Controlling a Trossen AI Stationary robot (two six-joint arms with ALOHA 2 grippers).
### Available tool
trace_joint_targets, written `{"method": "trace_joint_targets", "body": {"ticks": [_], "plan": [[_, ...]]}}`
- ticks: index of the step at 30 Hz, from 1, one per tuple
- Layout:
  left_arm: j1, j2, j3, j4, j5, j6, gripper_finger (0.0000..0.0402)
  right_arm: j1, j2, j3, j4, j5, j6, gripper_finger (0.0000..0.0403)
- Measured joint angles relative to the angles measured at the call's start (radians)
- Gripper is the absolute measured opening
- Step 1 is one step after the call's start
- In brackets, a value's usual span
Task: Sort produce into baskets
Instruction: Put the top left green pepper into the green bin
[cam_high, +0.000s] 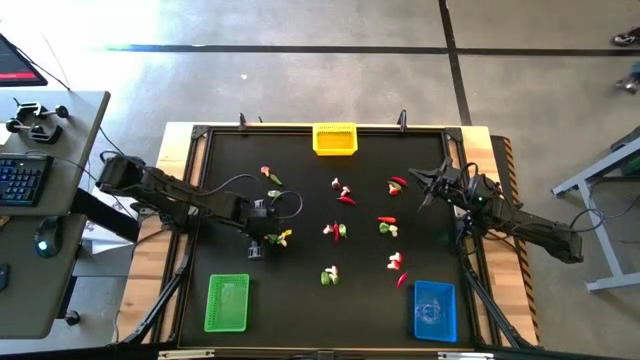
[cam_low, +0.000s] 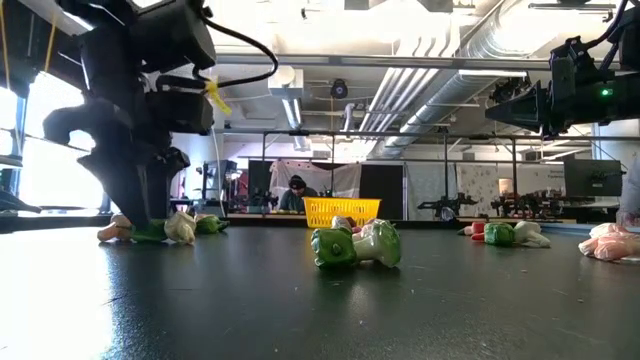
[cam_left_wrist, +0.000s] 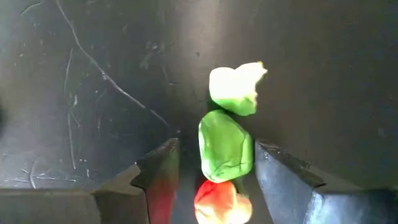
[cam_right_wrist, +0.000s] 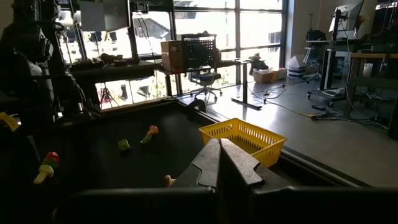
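Observation:
My left gripper (cam_high: 264, 241) is down at the table on the left side, open. In the left wrist view its fingers (cam_left_wrist: 158, 174) stand on either side of a small cluster of produce lying on the table: a green piece (cam_left_wrist: 226, 146), a pale green-white piece (cam_left_wrist: 236, 90) and a red-orange piece (cam_left_wrist: 221, 202). The cluster also shows in the high view (cam_high: 284, 237) and the low view (cam_low: 165, 230). My right gripper (cam_high: 430, 186) is shut and empty, raised above the table's right far part. The yellow basket (cam_high: 335, 138) stands at the far edge, the green basket (cam_high: 227, 302) near left and the blue basket (cam_high: 434, 310) near right. My left gripper points down over the cluster with the green piece (cam_left_wrist: 249, 155) between its open fingers. One finger (cam_left_wrist: 273, 174) stands right beside that piece. I cannot tell whether it touches it. The other finger is clearly apart from it.
Other produce pieces lie scattered over the black table: a piece at far left (cam_high: 270, 177), several at the middle (cam_high: 337, 230) and right (cam_high: 393, 228), and a pair near the front (cam_high: 329, 275), which also shows in the low view (cam_low: 357, 246). A raised frame (cam_high: 200, 135) rims the table.

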Motion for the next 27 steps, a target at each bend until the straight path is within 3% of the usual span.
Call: {"method": "trace_joint_targets", "body": {"ticks": [14, 23, 27], "plan": [[0.0, 0.054, 0.03, -0.04, -0.018, 0.112, 0.0105, 0.0, 0.0, 0.0, 0.0, 0.0, 0.0, 0.0], [-0.019, 0.054, 0.235, -0.292, -0.023, 0.137, 0.0075, 0.0, 0.0, 0.0, 0.0, 0.0, 0.0, 0.0], [-0.07, 0.053, 0.34, -0.503, -0.018, 0.087, 0.0076, 0.0, 0.0, 0.0, 0.0, 0.0, 0.0, 0.0]]}}
